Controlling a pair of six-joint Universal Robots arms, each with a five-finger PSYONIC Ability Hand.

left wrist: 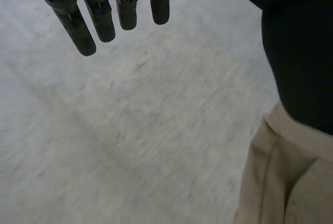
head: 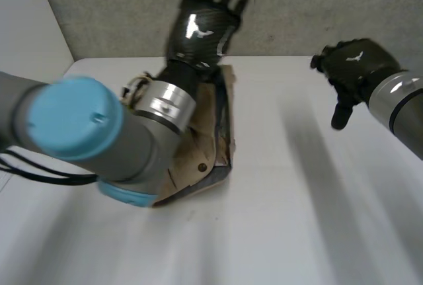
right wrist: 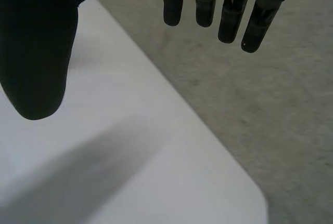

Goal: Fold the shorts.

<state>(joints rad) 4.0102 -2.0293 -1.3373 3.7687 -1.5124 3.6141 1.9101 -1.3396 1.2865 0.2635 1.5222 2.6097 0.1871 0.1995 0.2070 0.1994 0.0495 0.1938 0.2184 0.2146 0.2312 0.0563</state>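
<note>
The tan shorts (head: 210,141) lie folded into a narrow bundle on the white table (head: 297,199), with a dark inner edge along their right side and a button near the front. My left arm reaches over them and hides their left part. My left hand (head: 198,30) is raised beyond their far end, open with straight fingers and holding nothing. In the left wrist view the left hand (left wrist: 99,16) is raised in front of the grey wall, with a piece of the shorts (left wrist: 281,172) beside its thumb. My right hand (head: 353,67) hovers open to the right, well away from the shorts.
A grey textured wall (head: 297,7) stands behind the table's far edge. In the right wrist view the right hand (right wrist: 229,11) is above the table (right wrist: 130,156) near its rounded corner, with the grey wall (right wrist: 270,109) beyond.
</note>
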